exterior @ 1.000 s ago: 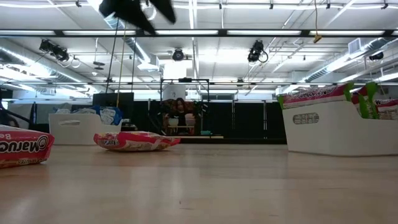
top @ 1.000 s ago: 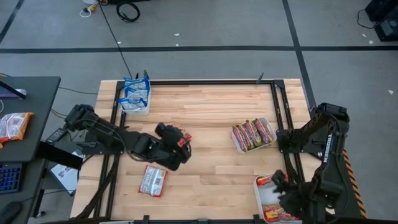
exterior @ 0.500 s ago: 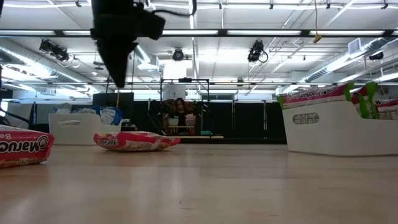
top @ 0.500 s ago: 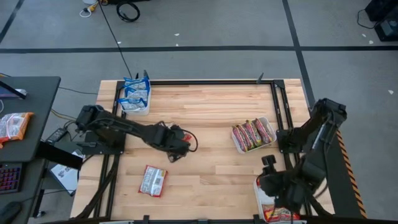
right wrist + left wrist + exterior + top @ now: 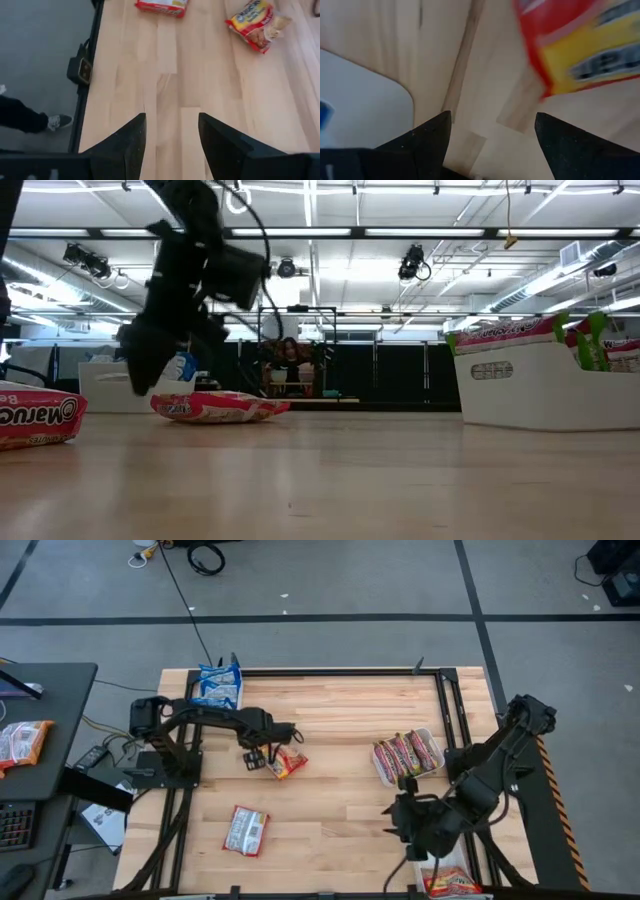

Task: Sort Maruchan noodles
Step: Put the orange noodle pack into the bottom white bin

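A red-and-yellow noodle packet (image 5: 287, 762) lies flat on the wooden table; it also shows in the left wrist view (image 5: 580, 45) and the low view (image 5: 220, 407). My left gripper (image 5: 258, 756) is open and empty just left of it, low over the table (image 5: 492, 117). A pinkish-red packet (image 5: 245, 830) lies flat near the front left. My right gripper (image 5: 403, 815) is open and empty over the table's near right part, and its wrist view (image 5: 172, 117) looks toward both loose packets.
A white tray of blue packets (image 5: 218, 685) stands at the far left corner. A tray of red and green packets (image 5: 408, 755) stands at the right. A third tray with red packets (image 5: 445, 880) is at the near right corner. Bare wood lies between.
My left gripper has gone from over the red-and-yellow packet toward the table's left and far edges and has come down lower, leaving the packet uncovered and lying still. My right gripper has gone from above the near right tray toward the table's left edge.
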